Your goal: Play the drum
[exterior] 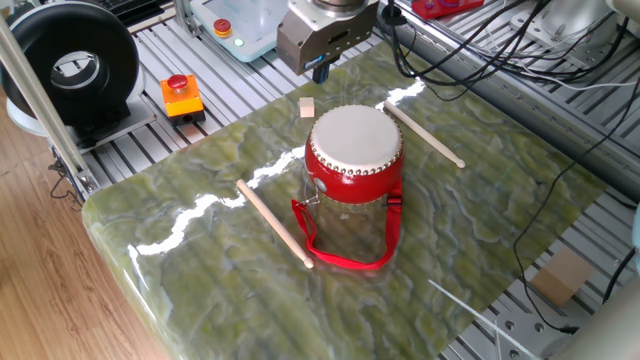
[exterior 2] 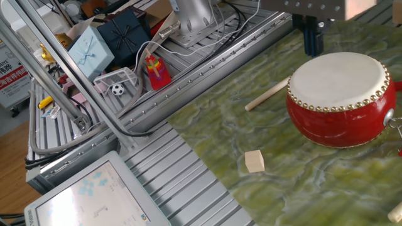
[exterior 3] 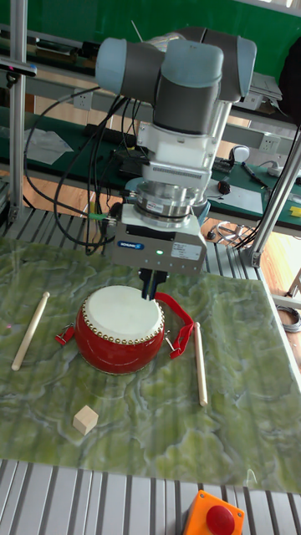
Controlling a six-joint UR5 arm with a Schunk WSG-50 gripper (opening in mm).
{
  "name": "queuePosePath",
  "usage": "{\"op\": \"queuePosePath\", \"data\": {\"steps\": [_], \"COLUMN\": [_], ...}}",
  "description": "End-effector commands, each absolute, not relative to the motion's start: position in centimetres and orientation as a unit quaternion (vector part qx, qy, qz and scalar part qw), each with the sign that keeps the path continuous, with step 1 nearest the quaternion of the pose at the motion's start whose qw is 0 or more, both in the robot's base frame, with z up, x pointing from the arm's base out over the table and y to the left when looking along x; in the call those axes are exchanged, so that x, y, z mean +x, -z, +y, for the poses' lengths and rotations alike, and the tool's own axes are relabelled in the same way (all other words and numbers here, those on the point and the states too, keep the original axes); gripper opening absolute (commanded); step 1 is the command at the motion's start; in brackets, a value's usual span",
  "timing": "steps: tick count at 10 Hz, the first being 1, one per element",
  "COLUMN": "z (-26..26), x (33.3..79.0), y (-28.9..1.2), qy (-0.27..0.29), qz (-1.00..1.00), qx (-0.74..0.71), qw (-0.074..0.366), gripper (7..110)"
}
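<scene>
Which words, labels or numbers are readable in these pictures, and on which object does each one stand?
None can be read with certainty.
Blue label on the hand: too small to read.
Red characters on the white sign at the left edge: cut off and blurred.
White screen: only faint shapes.
Drum: no text visible.

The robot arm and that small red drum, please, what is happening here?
A UR5 arm holds its gripper just above the far edge of the red drum, which stands upright on the green mat. The fingers look close together and hold nothing. Two wooden sticks lie untouched on either side of the drum, and a small wooden cube sits nearby.
</scene>
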State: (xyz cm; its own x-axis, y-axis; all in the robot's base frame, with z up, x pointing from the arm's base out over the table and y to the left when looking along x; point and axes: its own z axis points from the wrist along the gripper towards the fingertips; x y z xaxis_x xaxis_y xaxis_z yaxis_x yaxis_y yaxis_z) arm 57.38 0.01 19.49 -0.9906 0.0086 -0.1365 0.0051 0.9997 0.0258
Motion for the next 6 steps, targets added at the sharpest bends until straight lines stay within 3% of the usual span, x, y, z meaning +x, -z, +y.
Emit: {"op": "queuePosePath", "data": {"steps": [1, 4, 6], "z": [-4.2, -12.1, -13.3], "x": [56.9, 53.0, 51.0], "y": [-19.0, -17.5, -16.9], "qy": [-0.014, 0.038, 0.026], "qz": [0.996, 0.994, 0.993], "qx": [0.002, -0.044, -0.051], "qw": [0.085, 0.092, 0.099], "gripper": [7, 7, 7]}}
